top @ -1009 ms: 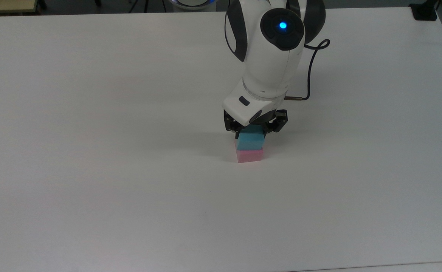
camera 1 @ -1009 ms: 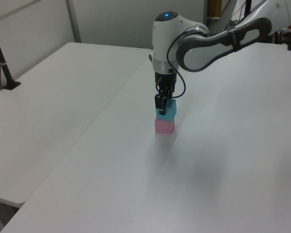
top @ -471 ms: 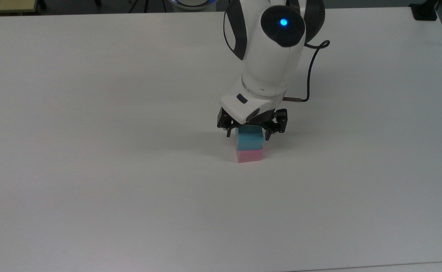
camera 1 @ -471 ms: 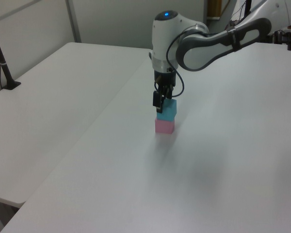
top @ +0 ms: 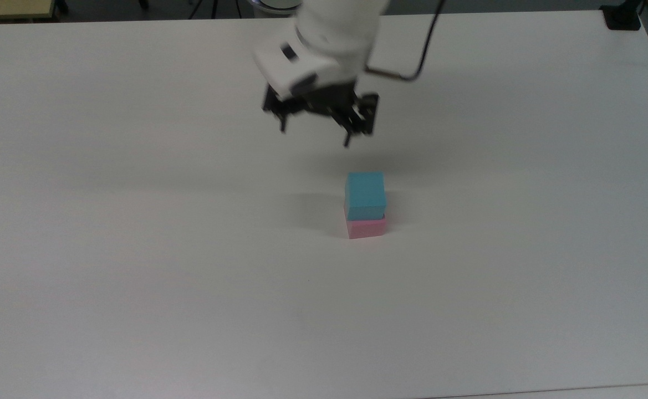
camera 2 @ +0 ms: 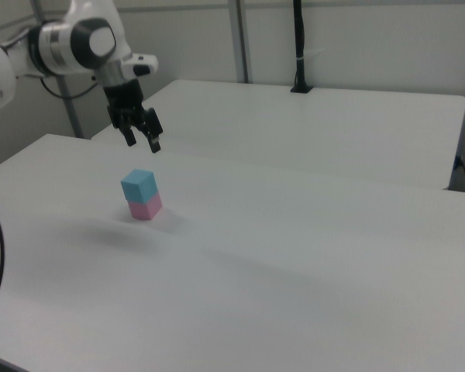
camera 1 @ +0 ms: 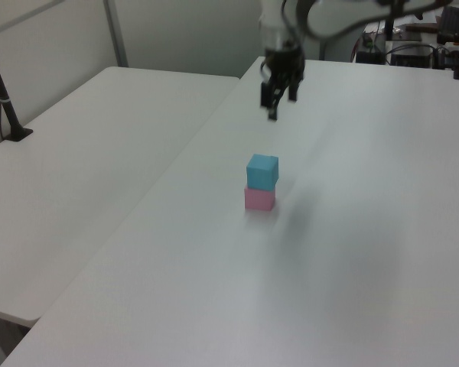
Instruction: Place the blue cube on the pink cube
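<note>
I'm looking at a big white table (top: pixel 135 277) that takes up nearly all of the top view, and in the left view a second white table (camera 1: pixel 84 145) sits just beside it on the left view's left, a narrow seam between the two. The white arm (camera 2: pixel 70 43) reaches in from the right view's left, and a thin dark cable (top: pixel 418 61) loops off it near the wrist in the top view. Down at its end, the gripper (top: pixel 315 136) hangs in the air above the table, its black fingers (top: pixel 348 138) spread wide with nothing between them; the top view smears it a little, so I won't swear to the exact gap, but the right view also shows the two tips (camera 2: pixel 142 142) standing apart. It's up and off the stack, toward the top view's upper left of it. And there's the stack: the blue cube (top: pixel 365 194) sits on top of the pink cube (top: pixel 366 227), touching, roughly squared up, with a pink strip showing below the blue in the top view. In the left view blue (camera 1: pixel 262 171) over pink (camera 1: pixel 259 199) stands upright, well apart from the gripper (camera 1: pixel 278 105). The right view agrees, blue (camera 2: pixel 139 185) resting on pink (camera 2: pixel 146 208), nothing gripping either one.
</note>
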`<state>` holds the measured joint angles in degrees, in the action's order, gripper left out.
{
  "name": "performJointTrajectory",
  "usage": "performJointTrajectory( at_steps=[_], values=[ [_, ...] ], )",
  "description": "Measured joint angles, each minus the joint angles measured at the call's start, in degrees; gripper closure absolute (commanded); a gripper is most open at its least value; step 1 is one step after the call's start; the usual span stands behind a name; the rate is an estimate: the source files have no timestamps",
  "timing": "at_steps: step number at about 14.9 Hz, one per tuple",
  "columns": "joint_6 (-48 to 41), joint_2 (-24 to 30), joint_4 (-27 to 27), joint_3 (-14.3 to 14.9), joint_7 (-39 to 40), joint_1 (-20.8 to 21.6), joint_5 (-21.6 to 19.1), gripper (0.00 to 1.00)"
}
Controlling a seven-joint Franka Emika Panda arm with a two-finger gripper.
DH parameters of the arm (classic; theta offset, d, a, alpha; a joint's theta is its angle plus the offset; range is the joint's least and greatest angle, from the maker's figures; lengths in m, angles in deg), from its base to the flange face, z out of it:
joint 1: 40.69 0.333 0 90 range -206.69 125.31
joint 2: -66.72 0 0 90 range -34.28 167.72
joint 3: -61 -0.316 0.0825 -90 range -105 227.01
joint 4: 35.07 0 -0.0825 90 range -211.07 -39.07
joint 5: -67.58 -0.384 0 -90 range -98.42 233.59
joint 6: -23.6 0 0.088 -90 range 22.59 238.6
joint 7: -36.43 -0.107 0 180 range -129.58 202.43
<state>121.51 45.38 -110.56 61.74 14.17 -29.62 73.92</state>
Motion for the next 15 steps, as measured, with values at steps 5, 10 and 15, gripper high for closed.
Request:
performJointTrajectory(
  at_steps=[5,10,15],
  values=[
    [-10.48,10.25,-1.09,0.26,0.34,-4.98,0.0,0.0],
    [-11.74,19.66,-8.06,0.37,6.84,-11.98,-1.32,0.0],
    [-5.87,26.07,-15.59,-0.92,13.57,-16.15,-2.33,0.0]
  ],
)
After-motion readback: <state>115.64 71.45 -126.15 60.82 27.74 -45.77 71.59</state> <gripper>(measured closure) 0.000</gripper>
